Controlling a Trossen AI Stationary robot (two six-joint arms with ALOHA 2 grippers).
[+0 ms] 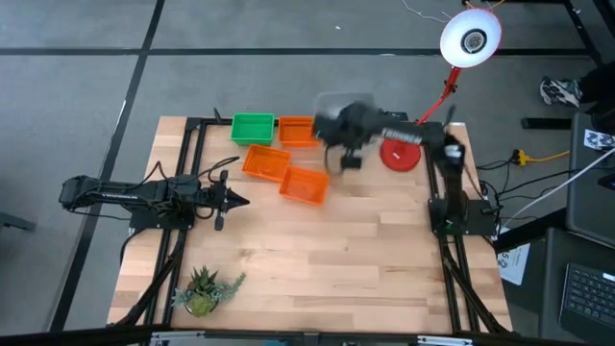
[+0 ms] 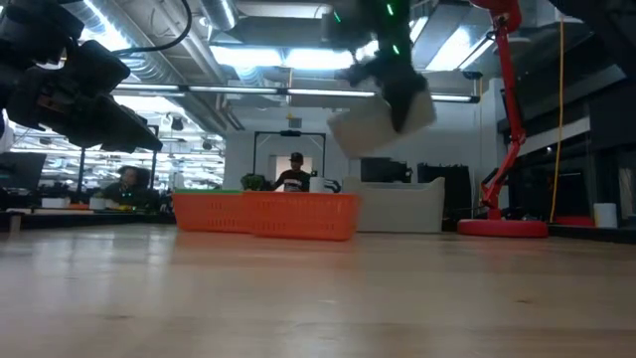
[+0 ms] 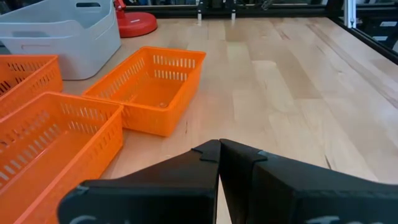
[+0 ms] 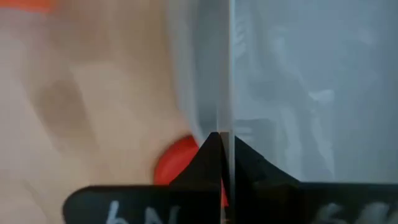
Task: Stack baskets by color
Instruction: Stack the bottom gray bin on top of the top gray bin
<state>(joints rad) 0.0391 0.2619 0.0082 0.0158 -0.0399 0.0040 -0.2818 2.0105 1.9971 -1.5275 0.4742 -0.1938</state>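
My right gripper (image 2: 401, 97) is shut on a translucent grey-white basket (image 2: 383, 127), which hangs blurred in the air above the table's far middle (image 1: 334, 108). On the table lie a green basket (image 1: 253, 127) and three orange baskets (image 1: 298, 130), (image 1: 266, 161), (image 1: 305, 185), each on its bottom. A grey-white basket (image 3: 62, 34) shows beyond the orange ones in the left wrist view. My left gripper (image 1: 235, 200) is shut and holds nothing, low at the table's left, pointing at the orange baskets. My right gripper pinches one thin side wall of the grey-white basket (image 4: 227, 93) between its two fingers, one finger inside the basket and one outside. The fingers slant down from above. The basket is lifted clear of the table and hangs tilted below the fingers (image 2: 407, 104).
A round red lamp base (image 1: 401, 154) with its red stem stands at the far right, close under the lifted basket. A small potted plant (image 1: 204, 288) sits at the near left. Bare wood (image 1: 365, 259) fills the middle and near right.
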